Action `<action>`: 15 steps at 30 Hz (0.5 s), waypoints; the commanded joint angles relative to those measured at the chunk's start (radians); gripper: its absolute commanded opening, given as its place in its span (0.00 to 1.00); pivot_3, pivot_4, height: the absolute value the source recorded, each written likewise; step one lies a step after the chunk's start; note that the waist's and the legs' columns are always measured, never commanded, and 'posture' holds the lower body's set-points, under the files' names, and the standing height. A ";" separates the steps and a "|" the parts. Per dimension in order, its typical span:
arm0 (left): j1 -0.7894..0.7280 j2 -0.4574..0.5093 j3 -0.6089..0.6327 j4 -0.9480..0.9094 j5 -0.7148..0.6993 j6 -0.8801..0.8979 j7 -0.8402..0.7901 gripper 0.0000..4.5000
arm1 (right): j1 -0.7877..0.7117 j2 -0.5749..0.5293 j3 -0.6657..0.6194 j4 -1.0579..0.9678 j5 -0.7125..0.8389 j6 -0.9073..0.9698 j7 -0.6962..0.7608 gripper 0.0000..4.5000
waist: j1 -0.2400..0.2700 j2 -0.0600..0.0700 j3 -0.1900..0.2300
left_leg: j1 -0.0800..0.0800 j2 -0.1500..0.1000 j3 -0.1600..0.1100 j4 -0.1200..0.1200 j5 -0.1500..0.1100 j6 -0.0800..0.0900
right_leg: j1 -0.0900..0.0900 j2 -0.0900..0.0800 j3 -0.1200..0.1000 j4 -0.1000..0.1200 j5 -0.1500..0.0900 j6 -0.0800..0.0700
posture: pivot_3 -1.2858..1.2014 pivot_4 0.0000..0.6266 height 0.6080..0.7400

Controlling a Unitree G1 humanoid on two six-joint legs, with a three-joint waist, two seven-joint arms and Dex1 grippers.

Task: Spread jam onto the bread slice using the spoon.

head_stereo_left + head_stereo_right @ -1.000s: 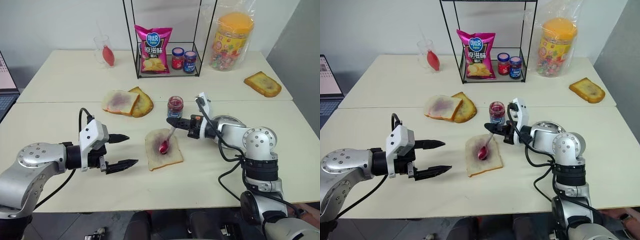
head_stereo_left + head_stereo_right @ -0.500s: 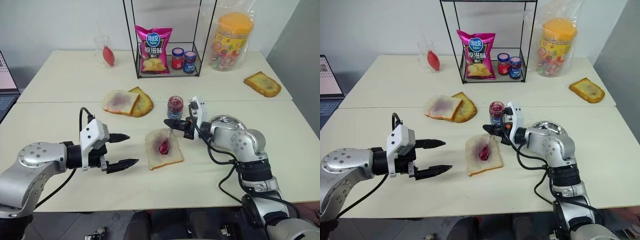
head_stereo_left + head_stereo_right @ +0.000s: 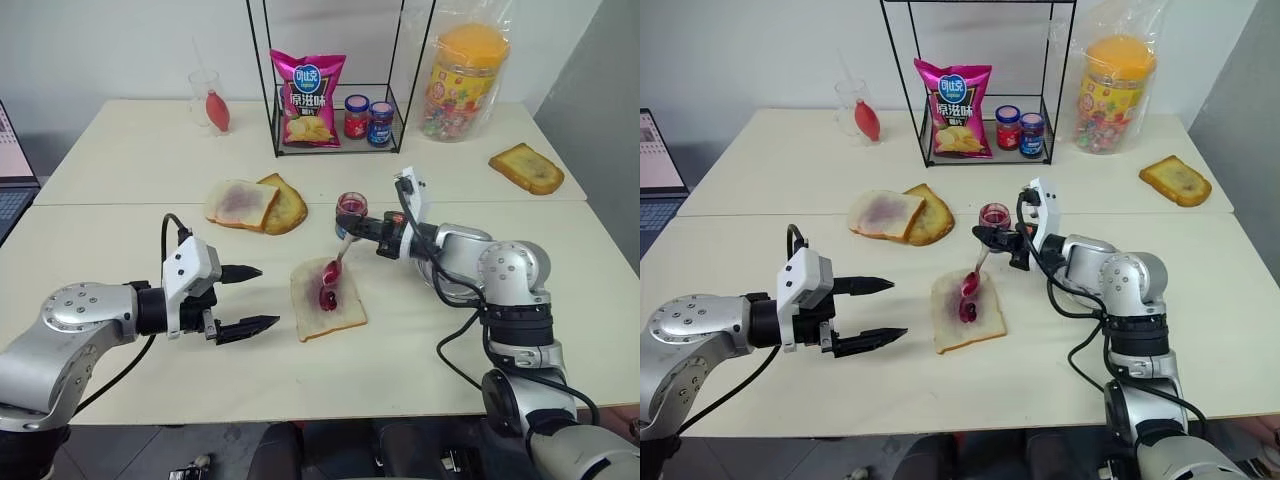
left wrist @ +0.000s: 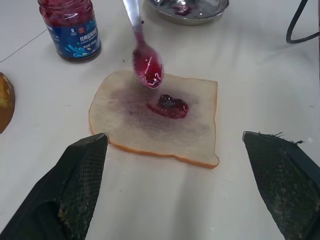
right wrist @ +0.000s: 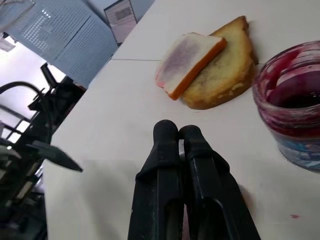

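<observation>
Lifted clear since a second ago, when its bowl lay on the crumb, the spoon [image 4: 146,64] now hangs tilted just above the bread slice [image 4: 155,120], its bowl red with jam. The right pincer [image 3: 345,226], shut on the spoon's handle, has drawn back toward the open jam jar [image 3: 351,213], while the left pincer [image 3: 246,297], open wide and holding nothing, waits in the same spot beside the slice on the pale worktop [image 3: 120,250].

Largest among the surroundings, the wire rack [image 3: 335,75] with its crisp packet and two lidded jars stands well behind; nearer, a white slice overlapping a toast [image 3: 255,205] lies to the left. The bread slice sits in front of the jar, a dark blob of jam [image 4: 169,105] piled at its centre over a faint purple smear, the edges still bare.

The risks appear plain. Jam clinging to the raised bowl could drip onto the worktop if the spoon swings past the crust. A hard downward press may tear the soft crumb or push the unheld slice sideways, since nothing pins it. The handle, pinched thinly, could twist in the grip. A wide sweep might also knock the jar just beside the pincer.
</observation>
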 commanded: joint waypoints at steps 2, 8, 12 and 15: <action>-0.012 0.003 0.002 -0.002 0.004 -0.022 -0.001 1.00 | 0.024 -0.037 0.001 -0.053 0.024 0.026 0.031 0.00 | 0.000 0.000 0.000 | 0.000 0.000 0.000 0.000 0.000 0.000 | 0.000 0.000 0.000 0.000 0.000 0.000 | 0.52 0.24 1.00; -0.016 0.004 -0.002 -0.001 0.001 -0.022 -0.003 1.00 | 0.059 -0.023 0.055 -0.028 -0.029 -0.038 0.043 0.00 | -0.002 0.000 0.000 | 0.000 0.000 0.000 0.000 0.000 0.000 | 0.000 0.000 0.000 0.000 0.000 0.000 | 0.52 0.24 1.00; -0.025 0.007 -0.004 0.005 0.003 -0.023 -0.004 1.00 | 0.064 -0.004 0.071 0.020 -0.065 -0.089 0.053 0.00 | -0.001 0.000 0.000 | 0.000 0.000 0.000 0.000 0.000 0.000 | 0.000 0.000 0.000 0.000 0.000 0.000 | 0.52 0.24 1.00; -0.025 0.007 -0.004 0.003 0.003 -0.022 -0.003 1.00 | 0.060 0.005 0.074 0.043 -0.092 -0.128 0.052 0.00 | -0.001 0.000 0.000 | 0.000 0.000 0.000 0.001 0.000 0.000 | 0.000 0.000 0.000 0.000 0.000 0.000 | 0.52 0.24 1.00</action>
